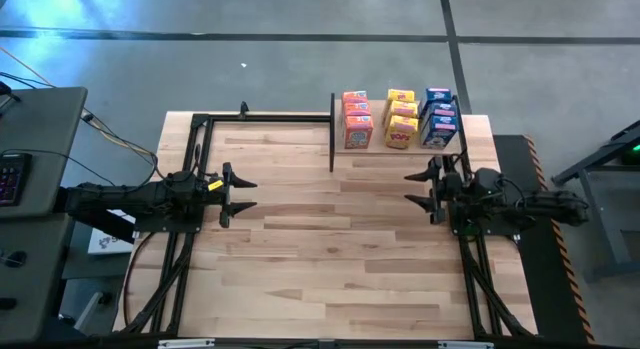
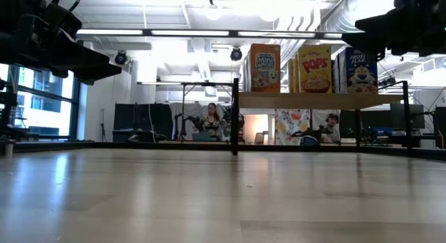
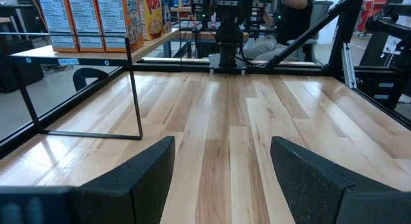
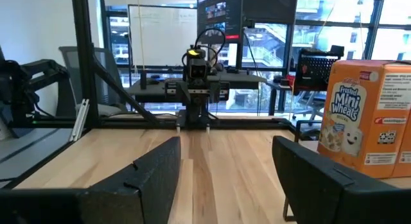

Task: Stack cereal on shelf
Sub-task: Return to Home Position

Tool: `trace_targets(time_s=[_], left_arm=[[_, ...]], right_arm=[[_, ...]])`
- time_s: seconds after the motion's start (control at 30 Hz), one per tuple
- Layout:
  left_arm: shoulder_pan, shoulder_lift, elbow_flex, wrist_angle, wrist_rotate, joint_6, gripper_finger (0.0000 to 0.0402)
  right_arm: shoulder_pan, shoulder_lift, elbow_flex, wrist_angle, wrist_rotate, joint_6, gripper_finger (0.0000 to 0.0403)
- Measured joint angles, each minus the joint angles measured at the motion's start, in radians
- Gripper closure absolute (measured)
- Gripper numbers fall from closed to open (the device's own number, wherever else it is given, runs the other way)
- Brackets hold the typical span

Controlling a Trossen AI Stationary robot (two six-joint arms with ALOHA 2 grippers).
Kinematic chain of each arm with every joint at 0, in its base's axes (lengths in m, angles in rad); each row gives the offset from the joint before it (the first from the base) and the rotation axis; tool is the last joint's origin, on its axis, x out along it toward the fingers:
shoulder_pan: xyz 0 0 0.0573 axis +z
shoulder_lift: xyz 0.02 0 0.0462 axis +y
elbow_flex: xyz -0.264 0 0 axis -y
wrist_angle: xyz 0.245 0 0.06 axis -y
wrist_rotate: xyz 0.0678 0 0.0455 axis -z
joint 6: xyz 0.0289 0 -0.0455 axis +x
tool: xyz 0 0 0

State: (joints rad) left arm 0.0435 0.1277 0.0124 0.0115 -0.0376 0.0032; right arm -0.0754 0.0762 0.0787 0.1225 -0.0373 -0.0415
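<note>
Nearest me, the wooden table had no box on it. Halfway along, the left gripper hung by the left edge and the right gripper by the right edge, both with fingers spread wide, holding nothing. At the far end, all the cereal stood on the shelf: three orange boxes, three yellow boxes, three blue boxes, in neat rows. I think the stacking was done; only parking the arms was left.

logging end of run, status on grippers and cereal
Left gripper, right gripper open, empty. Orange, yellow, blue cereal boxes on light-wood shelf. Nothing blocking.
</note>
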Motion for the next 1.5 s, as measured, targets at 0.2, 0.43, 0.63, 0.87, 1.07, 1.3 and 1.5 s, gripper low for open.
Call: trace_targets(time_s=[0.2, 0.43, 0.63, 0.87, 1.07, 1.3, 1.5], left_arm=[[0.0, 0.0, 0.0, 0.0, 0.0, 0.0, 0.0153], [0.0, 0.0, 0.0, 0.0, 0.0, 0.0, 0.0153], [0.0, 0.0, 0.0, 0.0, 0.0, 0.0, 0.0153], [0.0, 0.0, 0.0, 0.0, 0.0, 0.0, 0.0153], [0.0, 0.0, 0.0, 0.0, 0.0, 0.0, 0.0153], [0.0, 0.0, 0.0, 0.0, 0.0, 0.0, 0.0153], [0.0, 0.0, 0.0, 0.0, 0.0, 0.0, 0.0153]], right_arm=[[0.0, -0.027, -0.023, -0.007, -0.008, 0.0, 0.0164], [0.0, -0.025, -0.069, 0.004, -0.004, 0.079, 0.0164], [0.0, -0.025, -0.069, -0.078, 0.031, 0.13, 0.0164], [0.0, -0.001, -0.068, -0.112, 0.04, 0.129, 0.0164], [0.0, 0.009, -0.067, -0.115, 0.034, 0.055, 0.0164], [0.0, 0.009, -0.067, -0.115, 0.036, 0.064, 0.0164], [0.0, 0.009, -0.067, -0.116, 0.036, 0.067, 0.0164]])
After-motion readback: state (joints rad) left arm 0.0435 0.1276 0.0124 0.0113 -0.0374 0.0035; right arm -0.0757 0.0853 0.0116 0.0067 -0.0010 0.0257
